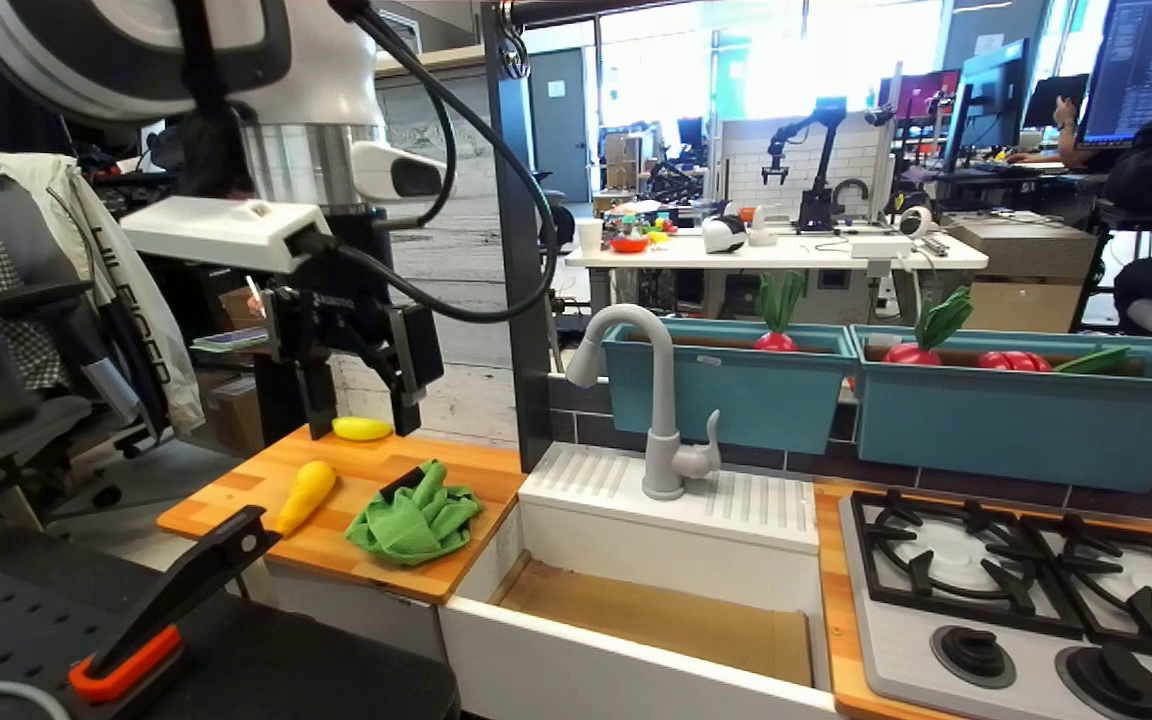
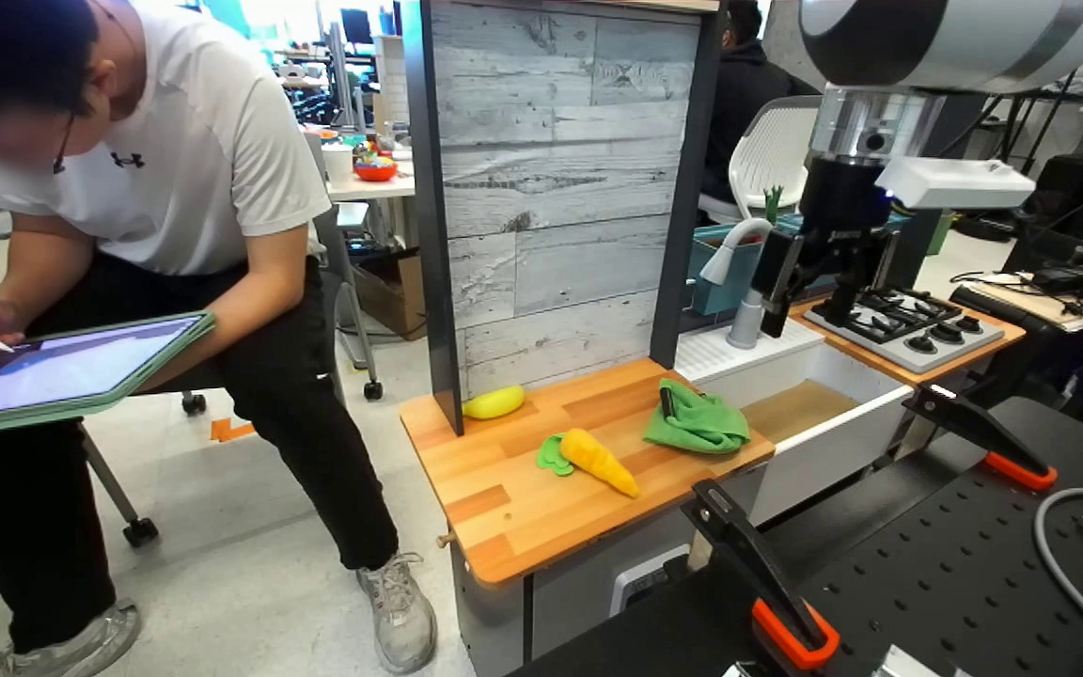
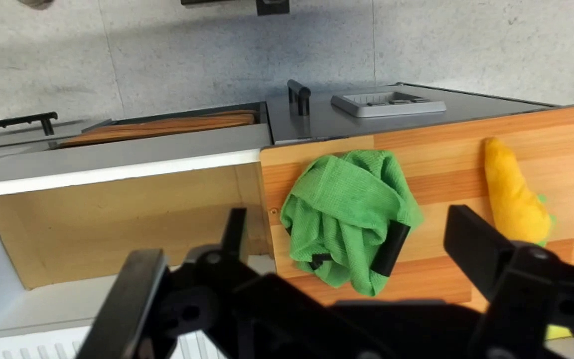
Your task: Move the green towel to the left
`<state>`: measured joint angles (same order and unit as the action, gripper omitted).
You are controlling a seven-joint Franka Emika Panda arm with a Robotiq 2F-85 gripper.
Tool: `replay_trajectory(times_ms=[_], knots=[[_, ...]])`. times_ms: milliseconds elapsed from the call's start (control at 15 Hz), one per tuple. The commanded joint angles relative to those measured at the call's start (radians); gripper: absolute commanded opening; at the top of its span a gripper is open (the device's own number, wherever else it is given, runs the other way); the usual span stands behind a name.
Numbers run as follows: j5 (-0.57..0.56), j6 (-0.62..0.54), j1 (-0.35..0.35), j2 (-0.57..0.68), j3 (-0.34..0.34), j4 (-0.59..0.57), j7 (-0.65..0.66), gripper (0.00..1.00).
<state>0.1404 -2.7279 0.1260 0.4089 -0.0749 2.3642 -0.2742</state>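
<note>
Pincer [image 1: 362, 408] is held in mid-air, jaws spread wide. Green towel [image 3: 352, 199] is framed between them in the wrist view, bunched up on the wooden counter [image 2: 504, 461], right by the sink [image 1: 666, 570]. Toy carrot [image 2: 598, 459] is laid near it, some yellow toy [image 2: 496, 402] parked by the panel [image 2: 560, 188].

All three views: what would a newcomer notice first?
Probably the bright green towel, crumpled on the counter beside the sink. Next, the black gripper, open and empty, hanging above counter height. Then, in an exterior view, a seated person bent over a tablet at the picture's left.
</note>
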Motion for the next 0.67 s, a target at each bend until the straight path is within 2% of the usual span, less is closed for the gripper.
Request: replay_trajectory(times_ms=[0,600], knots=[[-0.009,0.013,0.024,0.139,0.043,-0.141,0.049,1.00],[-0.009,0.033,0.012,0.360,0.083,-0.364,0.147,1.00]])
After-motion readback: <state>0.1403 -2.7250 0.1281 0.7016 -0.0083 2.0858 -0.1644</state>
